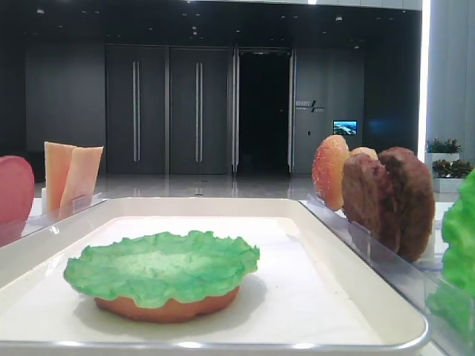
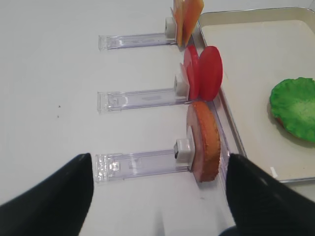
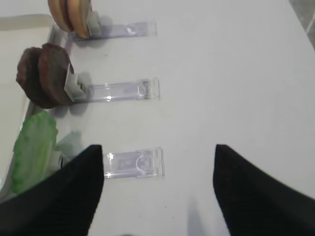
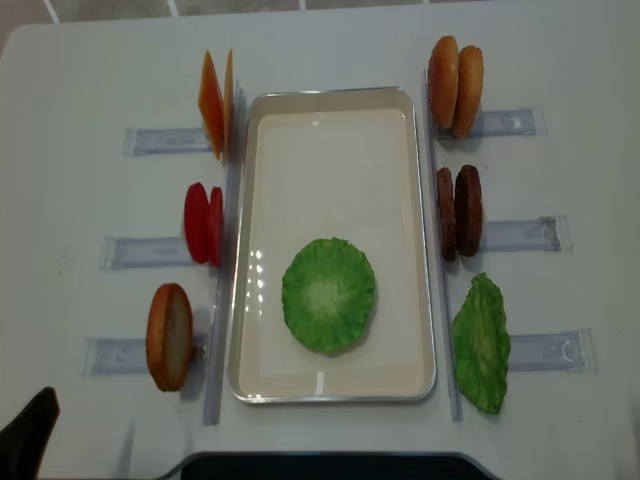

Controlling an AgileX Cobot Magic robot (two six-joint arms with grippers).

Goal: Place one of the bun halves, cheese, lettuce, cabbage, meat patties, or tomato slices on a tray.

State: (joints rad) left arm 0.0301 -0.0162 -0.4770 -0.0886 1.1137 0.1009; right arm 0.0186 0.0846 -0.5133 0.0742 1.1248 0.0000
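A: Tray point(image 4: 333, 110)?
B: Cream-white, mid-counter point(image 4: 560, 60). On it, toward the near end: one lettuce leaf point(image 4: 328, 294) lying flat on a bun half point(image 1: 167, 308); the low front view shows the orange bun edge under the green.

A: Stock left of the tray?
B: Three clear racks point(image 4: 165, 140), items standing on edge at their tray ends. Far: cheese point(image 4: 216, 102), two slices. Middle: tomato slices point(image 4: 203, 222), two. Near: one bun point(image 4: 169, 336), pale face showing.

A: Right of the tray?
B: Three more racks. Far: two domed buns point(image 4: 455, 85). Middle: two patties point(image 4: 458, 211), side by side. Near: a second lettuce leaf point(image 4: 482, 343), just beside the tray rim.

A: Right gripper point(image 3: 157, 189)?
B: Jaws wide apart, nothing between them. In its wrist view, two dark fingers point(image 3: 246, 191) hang over bare counter, with the near right rack's outer end between them. The leaf sits at that view's left edge, apart from the fingers.

A: Left gripper point(image 2: 160, 196)?
B: Jaws likewise apart and empty, over the counter, framing the near left rack. The bun there stands beyond the tips, untouched. In the overhead view only a dark corner of it shows at the bottom left.
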